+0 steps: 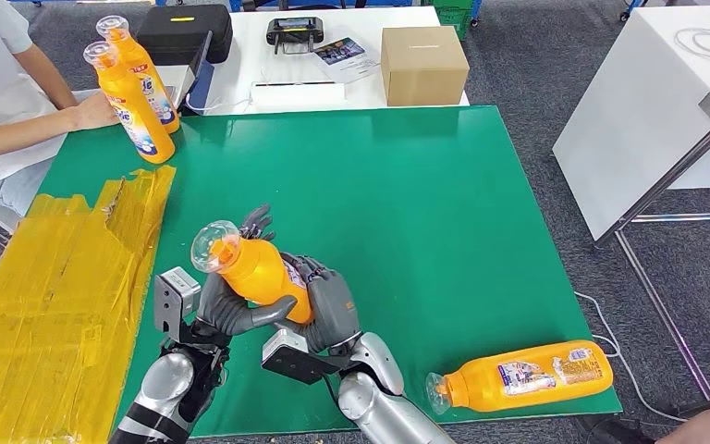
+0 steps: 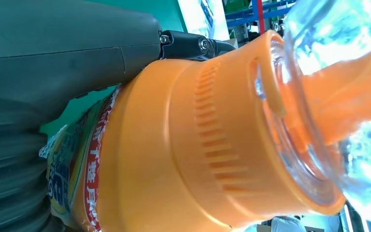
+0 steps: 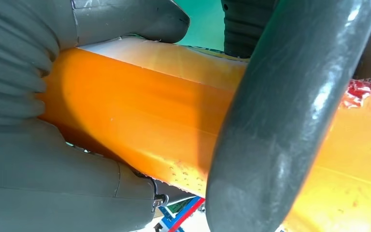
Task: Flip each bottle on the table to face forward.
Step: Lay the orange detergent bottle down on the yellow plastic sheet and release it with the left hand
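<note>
An orange bottle (image 1: pixel 257 270) with a clear cap is held tilted above the green mat (image 1: pixel 407 203), cap toward the far left. My left hand (image 1: pixel 231 310) is around it just below the neck, and my right hand (image 1: pixel 328 305) wraps its lower body. The left wrist view shows the bottle's shoulder and cap (image 2: pixel 251 140) close up; the right wrist view shows its orange body (image 3: pixel 140 121) under my fingers (image 3: pixel 290 121). Another orange bottle (image 1: pixel 522 375) lies on its side at the mat's near right corner. Two orange bottles (image 1: pixel 134 88) stand upright at the far left.
A person's arm (image 1: pixel 28 129) rests by the two upright bottles. Yellow tape (image 1: pixel 55 296) covers the table's left side. A cardboard box (image 1: pixel 422 63), a black case (image 1: pixel 185 32) and a controller (image 1: pixel 298 30) sit on the white table behind. A white table (image 1: pixel 647 111) stands at right.
</note>
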